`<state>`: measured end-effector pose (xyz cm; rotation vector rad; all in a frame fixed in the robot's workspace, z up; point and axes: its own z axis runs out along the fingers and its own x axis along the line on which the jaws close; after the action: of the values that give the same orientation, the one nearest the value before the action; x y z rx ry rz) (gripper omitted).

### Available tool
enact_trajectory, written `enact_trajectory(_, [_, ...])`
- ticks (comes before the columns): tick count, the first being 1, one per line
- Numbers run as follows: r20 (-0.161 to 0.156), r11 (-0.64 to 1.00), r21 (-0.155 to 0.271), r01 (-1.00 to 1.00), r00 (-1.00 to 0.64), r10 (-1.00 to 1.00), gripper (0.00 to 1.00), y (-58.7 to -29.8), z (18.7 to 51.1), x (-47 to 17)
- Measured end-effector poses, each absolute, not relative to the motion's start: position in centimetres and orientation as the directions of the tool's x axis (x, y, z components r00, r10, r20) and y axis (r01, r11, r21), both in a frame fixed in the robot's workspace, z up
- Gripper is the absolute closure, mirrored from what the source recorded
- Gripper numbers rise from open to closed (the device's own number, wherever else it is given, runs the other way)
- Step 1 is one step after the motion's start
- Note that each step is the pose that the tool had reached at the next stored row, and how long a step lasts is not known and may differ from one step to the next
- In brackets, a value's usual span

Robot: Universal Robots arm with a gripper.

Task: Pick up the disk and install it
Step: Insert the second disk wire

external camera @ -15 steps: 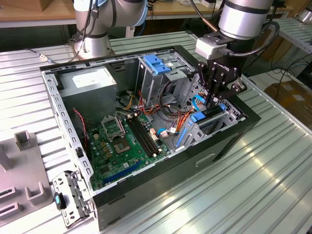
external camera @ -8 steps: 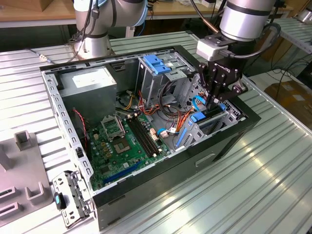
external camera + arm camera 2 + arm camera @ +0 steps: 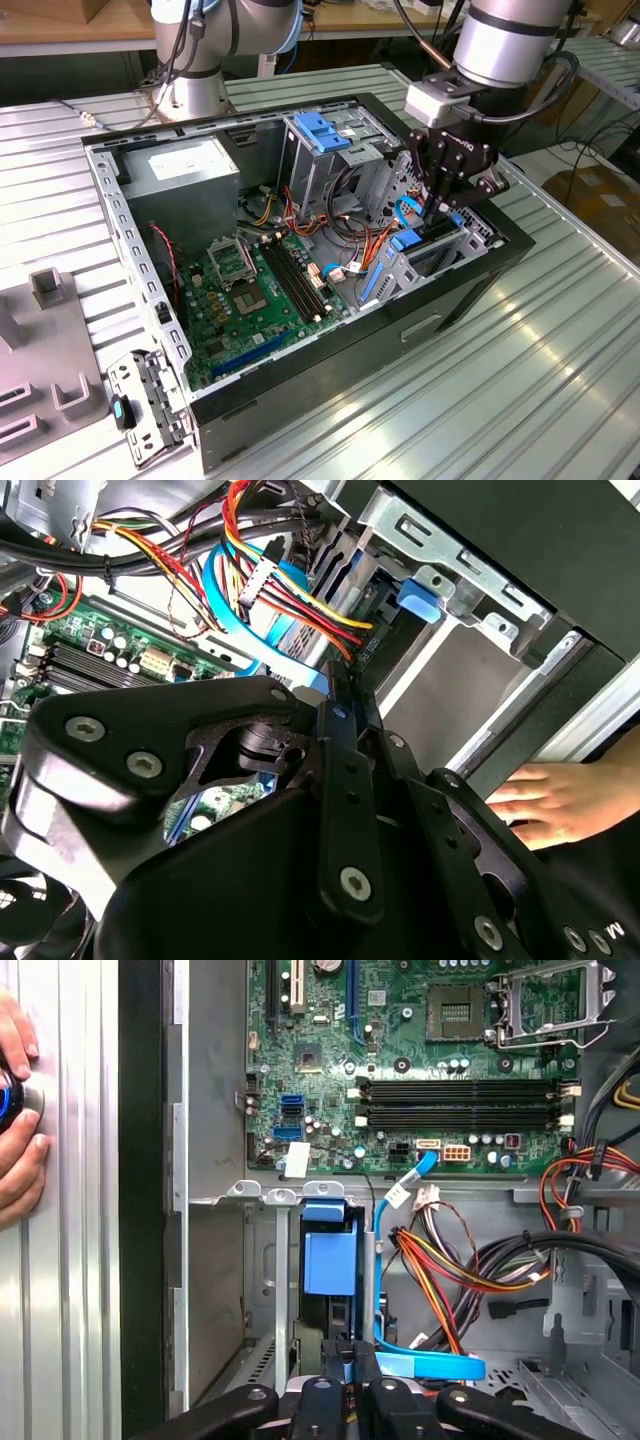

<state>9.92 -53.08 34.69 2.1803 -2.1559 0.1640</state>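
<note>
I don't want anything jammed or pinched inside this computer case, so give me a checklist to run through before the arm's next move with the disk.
1. Grip: ok. In the first wrist view the tool is shut on the disk.
2. Alignment: ok. The disk stands upright between the walls of the drive bay.
3. Seating depth: cannot tell.
4. Cables: not ok. The blue flat cable lies right beside the tool.
5. People: not ok. A hand rests on the table just outside the case.
</note>
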Motion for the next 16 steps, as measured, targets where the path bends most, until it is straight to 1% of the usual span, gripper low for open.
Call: enact_trajectory(16, [0.118,-0.006,-0.025,-1.0,0.003,-0.993,0.84,-53.19,34.42,10.03])
